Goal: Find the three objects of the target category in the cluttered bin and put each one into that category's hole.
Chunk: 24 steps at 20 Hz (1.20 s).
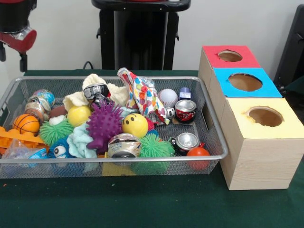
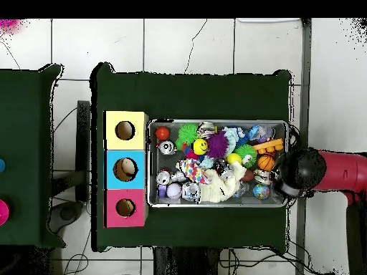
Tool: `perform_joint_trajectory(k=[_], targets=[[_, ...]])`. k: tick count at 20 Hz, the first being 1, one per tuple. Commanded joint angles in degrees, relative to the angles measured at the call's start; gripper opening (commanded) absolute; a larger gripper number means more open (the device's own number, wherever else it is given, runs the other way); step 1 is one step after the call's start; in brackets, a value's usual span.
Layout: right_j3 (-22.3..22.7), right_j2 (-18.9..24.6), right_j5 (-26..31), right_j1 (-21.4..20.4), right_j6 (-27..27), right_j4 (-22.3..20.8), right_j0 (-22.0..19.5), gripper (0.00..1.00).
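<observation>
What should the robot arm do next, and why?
Probably swing in over the bin. The arm sits off past one end of it, by the orange basketball, holding nothing. The red, blue and yellow holes wait at the other end. The pictures don't show which toys belong together.

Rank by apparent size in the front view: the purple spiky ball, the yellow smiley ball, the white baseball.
1. Purple spiky ball, clearly largest.
2. Yellow smiley ball.
3. White baseball, smallest, though it lies farther back in the wire mesh bin, so its rank below the smiley ball is unsure.
</observation>
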<state>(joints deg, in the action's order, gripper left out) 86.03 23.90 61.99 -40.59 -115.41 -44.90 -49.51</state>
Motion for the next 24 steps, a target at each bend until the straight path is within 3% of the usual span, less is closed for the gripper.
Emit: perform_joint_trajectory(k=[1,7,14,19,24], targets=[[-5.94,0.61,5.53,4.36,7.85,-0.97,5.74,1.0],[-11.16,-2.58,3.35,10.33,1.47,-3.74,11.06,1.0],[-18.83,-6.9,4.78,16.32,-3.98,-4.9,17.17,1.0],[-21.19,-9.52,4.07,18.34,-4.54,-3.99,19.32,1.0],[-19.76,-12.06,-0.71,19.82,-9.58,-1.22,19.24,1.0]])
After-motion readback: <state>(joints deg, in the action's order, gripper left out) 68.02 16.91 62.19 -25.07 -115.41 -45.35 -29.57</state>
